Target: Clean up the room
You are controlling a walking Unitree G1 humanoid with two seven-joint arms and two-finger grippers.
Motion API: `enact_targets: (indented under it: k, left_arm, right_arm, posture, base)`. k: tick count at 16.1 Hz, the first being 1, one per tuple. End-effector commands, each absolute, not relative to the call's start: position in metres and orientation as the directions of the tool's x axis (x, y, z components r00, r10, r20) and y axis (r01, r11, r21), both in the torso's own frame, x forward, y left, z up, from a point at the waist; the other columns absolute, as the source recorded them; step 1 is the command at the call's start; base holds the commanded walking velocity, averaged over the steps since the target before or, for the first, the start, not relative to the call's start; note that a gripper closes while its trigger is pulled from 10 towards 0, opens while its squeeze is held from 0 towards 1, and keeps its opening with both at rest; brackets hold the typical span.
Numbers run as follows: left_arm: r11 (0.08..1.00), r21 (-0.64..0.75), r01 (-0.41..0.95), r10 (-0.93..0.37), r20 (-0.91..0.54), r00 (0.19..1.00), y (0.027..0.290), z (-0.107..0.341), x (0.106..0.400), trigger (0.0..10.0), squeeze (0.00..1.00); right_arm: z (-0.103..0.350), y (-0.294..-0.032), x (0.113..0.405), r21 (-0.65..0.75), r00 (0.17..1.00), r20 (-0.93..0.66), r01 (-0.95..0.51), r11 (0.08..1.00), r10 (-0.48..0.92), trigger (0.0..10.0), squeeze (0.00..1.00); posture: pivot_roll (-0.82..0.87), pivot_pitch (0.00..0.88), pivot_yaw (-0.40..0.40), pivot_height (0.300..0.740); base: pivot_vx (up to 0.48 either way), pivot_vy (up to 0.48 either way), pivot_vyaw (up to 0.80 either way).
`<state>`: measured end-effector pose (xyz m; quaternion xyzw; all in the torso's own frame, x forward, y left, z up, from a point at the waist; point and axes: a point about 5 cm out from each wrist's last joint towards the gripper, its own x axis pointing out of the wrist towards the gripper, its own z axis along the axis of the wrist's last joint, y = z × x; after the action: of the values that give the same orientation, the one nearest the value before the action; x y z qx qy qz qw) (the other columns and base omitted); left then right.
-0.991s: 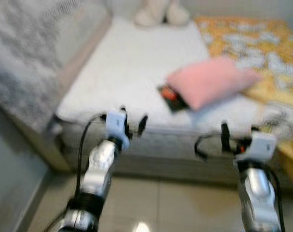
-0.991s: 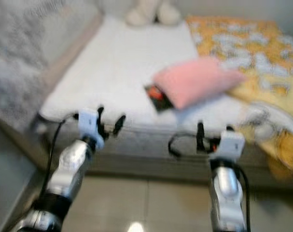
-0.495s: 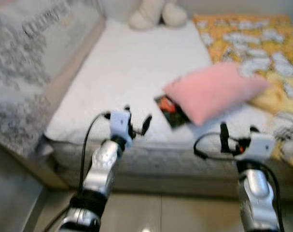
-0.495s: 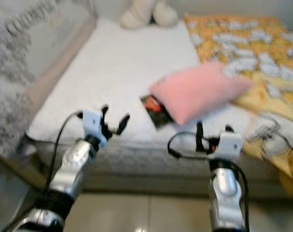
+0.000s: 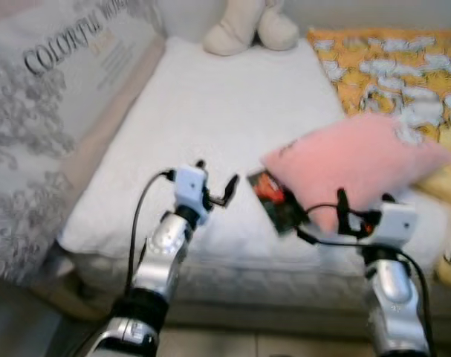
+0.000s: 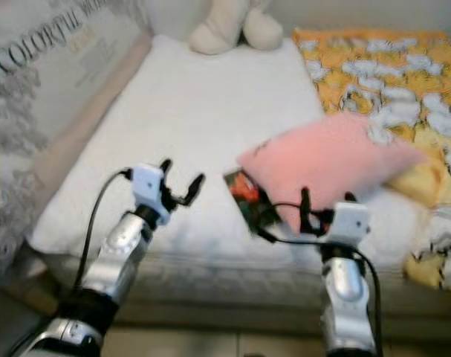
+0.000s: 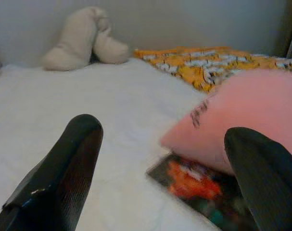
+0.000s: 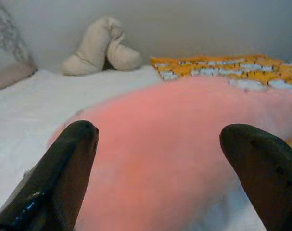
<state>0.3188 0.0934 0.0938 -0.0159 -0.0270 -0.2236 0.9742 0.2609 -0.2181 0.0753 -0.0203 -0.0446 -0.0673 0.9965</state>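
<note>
Nearest the bed's edge, both arms are stretched out over the white mattress (image 5: pixel 210 104). The left gripper (image 5: pixel 216 183) has its fingers spread wide and holds nothing; the right gripper (image 5: pixel 362 204) is likewise parted and empty, hovering just short of the pink pillow (image 5: pixel 359 167).

Just beyond the left gripper lies a small dark packet with orange print (image 5: pixel 273 201), flat on the sheet, its far corner tucked under the pillow's near end. Its long axis seems to run diagonally, from near the right gripper back toward the middle of the bed.

The pillow lies with its length slanting from that packet out toward the orange patterned blanket (image 5: pixel 388 59) on the robot's right, one end resting against it.

To take the pillow cleanly, I'd say the right gripper should close across its short side near the closest corner, pinching deep into the soft fabric rather than skimming it.

Farthest back, a cream plush toy (image 5: pixel 251 26) sits at the head of the bed.
</note>
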Motion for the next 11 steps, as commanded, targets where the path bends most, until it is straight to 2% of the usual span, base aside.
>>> enact_targets:
  k: [1, 3, 7, 10, 11]
  left_arm:
    - [0.902, -0.018, 0.431, -0.430, 0.054, 0.901, 0.1023, 0.0952, 0.3209, 10.0, 0.00]
    - [0.907, -0.011, 0.422, -0.421, 0.054, 0.906, 0.1027, 0.0956, 0.3220, 10.0, 0.00]
    - [0.910, 0.012, 0.415, -0.415, 0.019, 0.910, 0.1019, 0.0965, 0.3295, 10.0, 0.00]
    - [0.917, -0.016, 0.399, -0.399, 0.014, 0.917, 0.1045, 0.0958, 0.3308, 10.0, 0.00]
    - [0.915, -0.029, 0.403, -0.403, 0.013, 0.915, 0.1040, 0.0948, 0.3307, 10.0, 0.00]
  right_arm:
    - [0.0797, -0.2117, 0.2652, -0.011, 0.986, 0.111, 0.126, 0.992, -0.124, 10.0, 0.00]
    - [0.0801, -0.2130, 0.2644, -0.008, 0.984, 0.116, 0.137, 0.991, -0.135, 10.0, 0.00]
    - [0.0811, -0.2179, 0.2623, 0.014, 0.977, 0.123, 0.176, 0.984, -0.177, 10.0, 0.00]
    - [0.0795, -0.2151, 0.2585, 0.005, 0.980, 0.123, 0.155, 0.988, -0.154, 10.0, 0.00]
    - [0.0798, -0.2145, 0.2572, 0.002, 0.980, 0.128, 0.150, 0.989, -0.149, 10.0, 0.00]
  posture:
    - [-0.10, 0.000, 0.049, 0.740]
    - [-0.10, 0.000, 0.049, 0.740]
    - [-0.11, 0.000, 0.056, 0.740]
    - [-0.11, 0.000, 0.059, 0.740]
    - [-0.12, 0.000, 0.058, 0.740]
  base:
    - [0.480, 0.000, -0.63]
    - [0.480, 0.000, -0.63]
    - [0.000, 0.000, -0.63]
    - [0.000, 0.000, -0.59]
    - [0.439, 0.000, 0.00]
